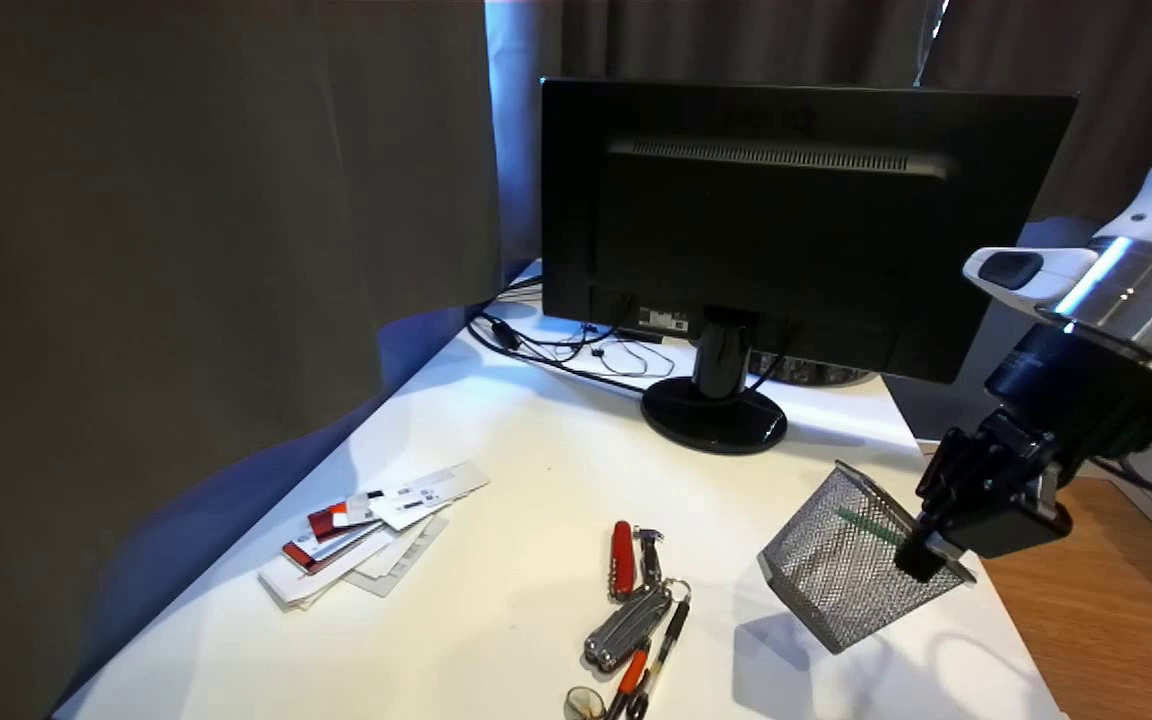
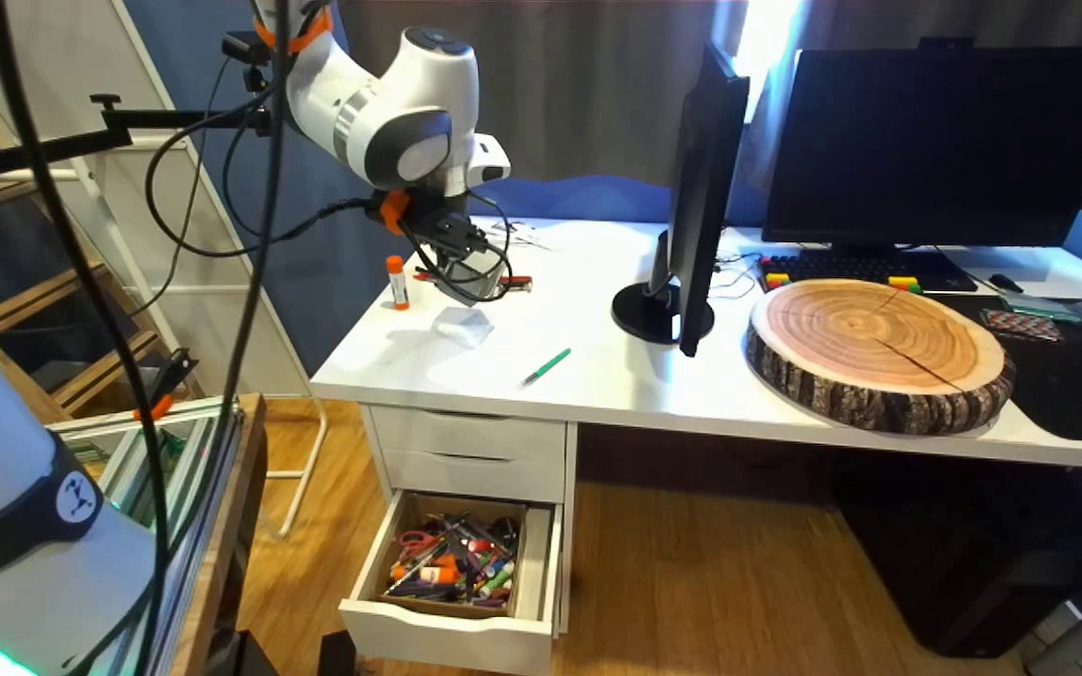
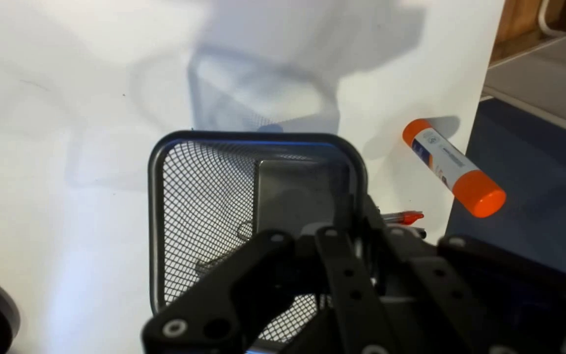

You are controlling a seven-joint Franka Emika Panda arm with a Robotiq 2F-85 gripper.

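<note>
A mesh cup hangs tilted above the worktop, clear of its surface. The fingers pinch its wall at the rim. Such a one-sided hold may let the cup swing or slip, so slow, smooth wrist turns and a firm squeeze serve best. Around it, on the worktop, lie a grey multi-tool and a green pen; a glue stick stands upright near the edge.

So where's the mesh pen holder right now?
The mesh pen holder hangs tilted above the white desk, its rim pinched in the gripper, right of the red pocketknife in an exterior view.
</note>
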